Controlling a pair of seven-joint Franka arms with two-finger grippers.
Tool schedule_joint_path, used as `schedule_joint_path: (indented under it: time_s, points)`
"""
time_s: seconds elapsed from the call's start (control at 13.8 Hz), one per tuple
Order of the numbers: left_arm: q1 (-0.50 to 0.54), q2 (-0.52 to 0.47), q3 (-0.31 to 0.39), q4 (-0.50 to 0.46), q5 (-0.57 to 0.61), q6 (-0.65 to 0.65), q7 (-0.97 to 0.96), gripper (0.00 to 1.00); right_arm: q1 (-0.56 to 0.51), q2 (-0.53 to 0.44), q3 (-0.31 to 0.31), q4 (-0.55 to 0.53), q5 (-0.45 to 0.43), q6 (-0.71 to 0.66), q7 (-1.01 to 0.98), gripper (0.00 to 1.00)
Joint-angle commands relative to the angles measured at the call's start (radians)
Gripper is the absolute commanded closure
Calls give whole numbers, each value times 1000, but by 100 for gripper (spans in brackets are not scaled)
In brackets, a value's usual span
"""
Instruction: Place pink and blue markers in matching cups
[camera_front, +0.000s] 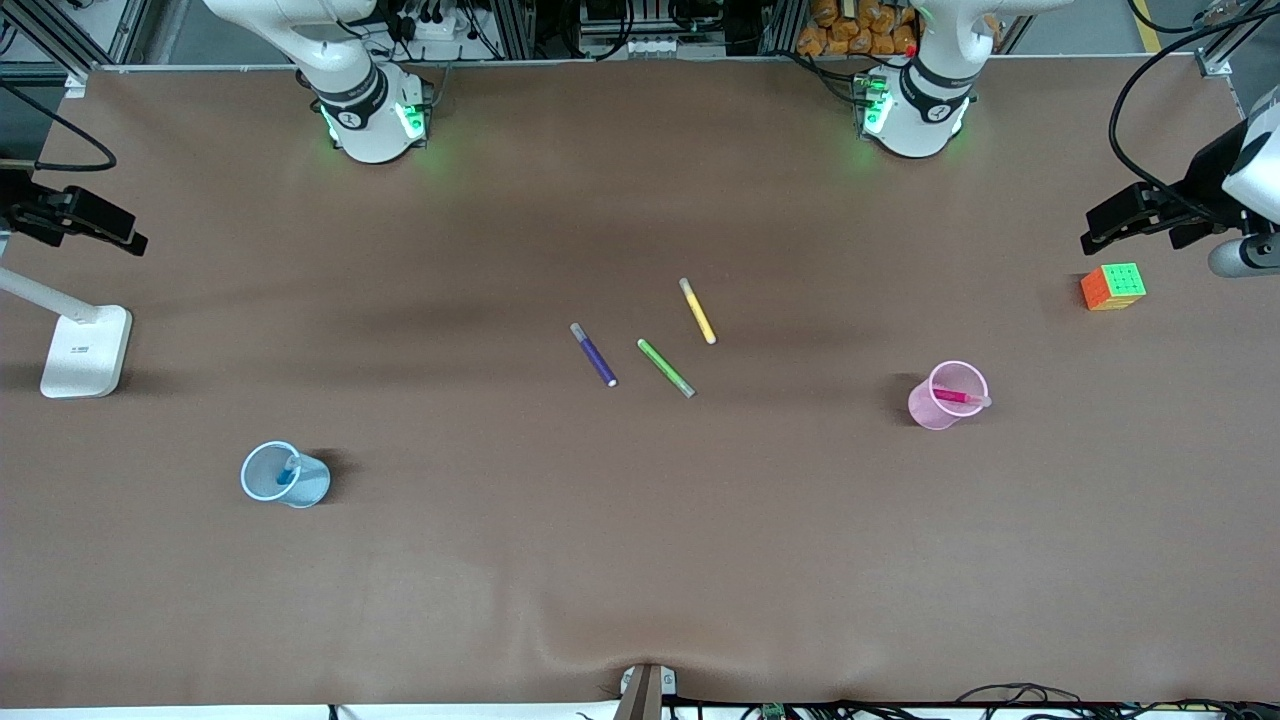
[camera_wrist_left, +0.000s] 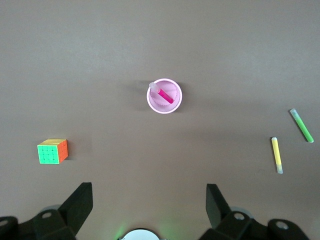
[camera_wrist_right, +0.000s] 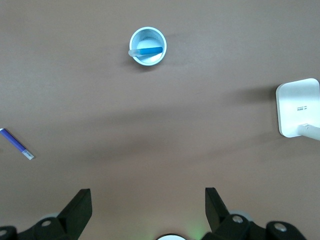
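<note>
Pink marker (camera_front: 958, 397) leaning in pink cup (camera_front: 936, 410), blue marker (camera_front: 289, 473) in blue cup (camera_front: 272, 478). Left pincer (camera_wrist_left: 149, 200) and right pincer (camera_wrist_right: 148, 200) spread, empty, raised over bare surface (camera_front: 640, 560). Likely risk: tipping 1 light cup through any needless return pass.

I see purple marker (camera_front: 594, 355), green marker (camera_front: 666, 368), yellow marker (camera_front: 697, 311) mid-table, apart | puzzle cube (camera_front: 1113, 286) at left arm's end | white lamp base (camera_front: 87, 350) at right arm's end

Pink marker (camera_front: 957, 397) in pink cup (camera_front: 938, 410); blue marker (camera_front: 290, 471) in blue cup (camera_front: 275, 480); blue cup nearer front camera, toward right arm's end.
</note>
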Motion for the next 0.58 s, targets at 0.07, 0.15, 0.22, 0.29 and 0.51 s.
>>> schedule_joint_path:
  time_s: [0.07, 0.15, 0.22, 0.29, 0.51]
  points:
    - [10, 10, -2, 25, 11, -38, 19, 0, 8, -22, -2, -6, -22, 9, -20, 0]
    - [11, 12, -2, 24, 11, -39, 17, 0, 4, -22, -4, -6, -24, 12, -40, 0]
    - [11, 18, 2, 25, 11, -38, 19, 0, 4, -22, -5, -6, -24, 10, -58, 0]
    - [11, 18, 2, 25, 11, -39, 19, 0, 4, -22, -5, -6, -24, 10, -60, 0]
    - [11, 16, 5, 25, 11, -41, 19, 0, 4, -22, -5, 0, -24, 7, -60, 0]
